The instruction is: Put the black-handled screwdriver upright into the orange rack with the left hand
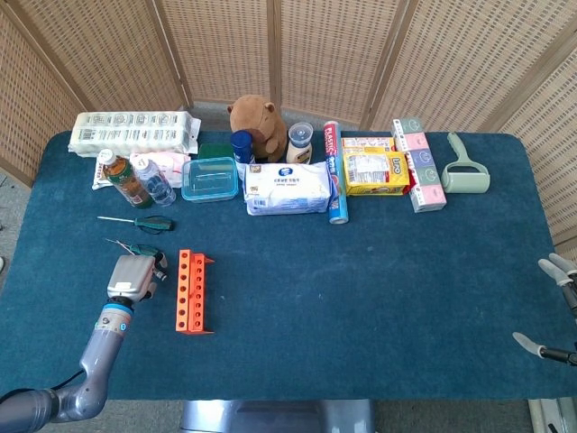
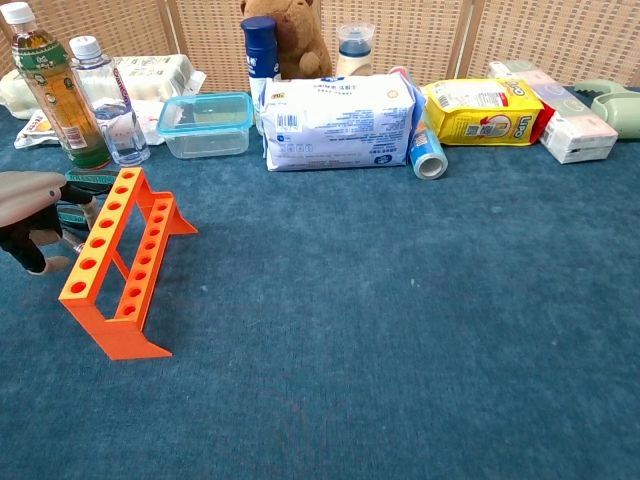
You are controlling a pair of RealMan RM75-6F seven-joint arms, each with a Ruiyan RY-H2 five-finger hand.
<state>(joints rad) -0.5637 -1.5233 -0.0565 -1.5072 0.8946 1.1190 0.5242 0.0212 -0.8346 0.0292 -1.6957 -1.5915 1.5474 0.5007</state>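
Observation:
The orange rack stands on the blue table, its holes facing up; in the chest view the orange rack is at the left. My left hand is lowered to the cloth just left of the rack, fingers curled down around a small silver cylinder, a dark, green-striped screwdriver handle just behind them. That tool's thin shaft sticks out beyond the hand. Whether the fingers grip the cylinder is hidden. A second dark-handled screwdriver lies loose farther back. My right hand shows at the right edge, fingers spread, holding nothing.
Two bottles and a clear lidded box stand behind the rack. A wipes pack, yellow bag, plush toy and lint roller line the back of the table.

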